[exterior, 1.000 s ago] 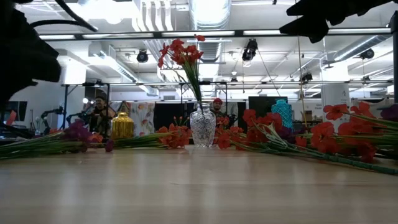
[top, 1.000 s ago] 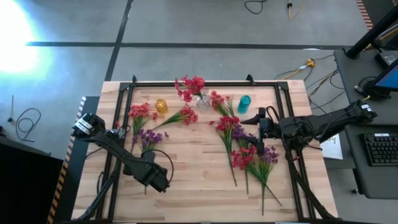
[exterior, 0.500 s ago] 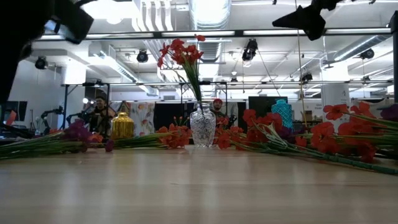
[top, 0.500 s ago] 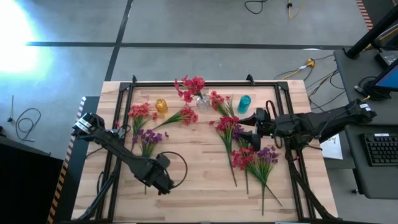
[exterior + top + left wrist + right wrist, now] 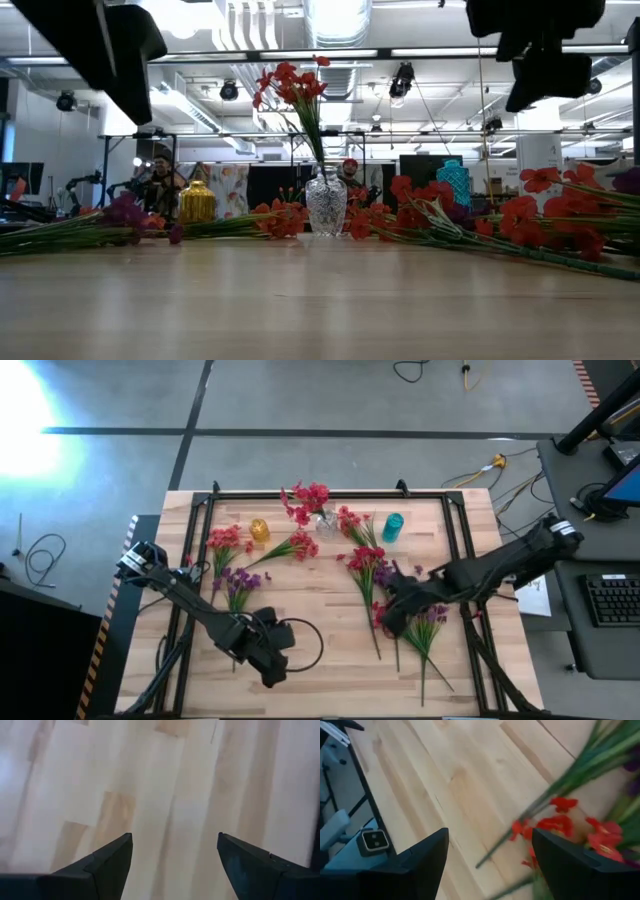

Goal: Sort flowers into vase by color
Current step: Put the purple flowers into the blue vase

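As red sprigs already stand in clear vase [image 5: 326, 523], sorting part done. Right hand [image 5: 390, 616] hangs over loose flowers [image 5: 405, 612] on desk [image 5: 320, 610] right side, fingers [image 5: 415, 865] spread wide, likely lined up to pick red sprig. Left hand [image 5: 272, 665] waits over bare front desk, fingers [image 5: 105, 862] apart, empty. Gold vase [image 5: 259, 530] and teal vase [image 5: 392, 526] hold nothing.

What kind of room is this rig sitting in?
Probably a robotics lab or workshop: exposed ceiling ducts overhead, a desk with a keyboard beside the wooden table, and loose cables on the concrete floor.
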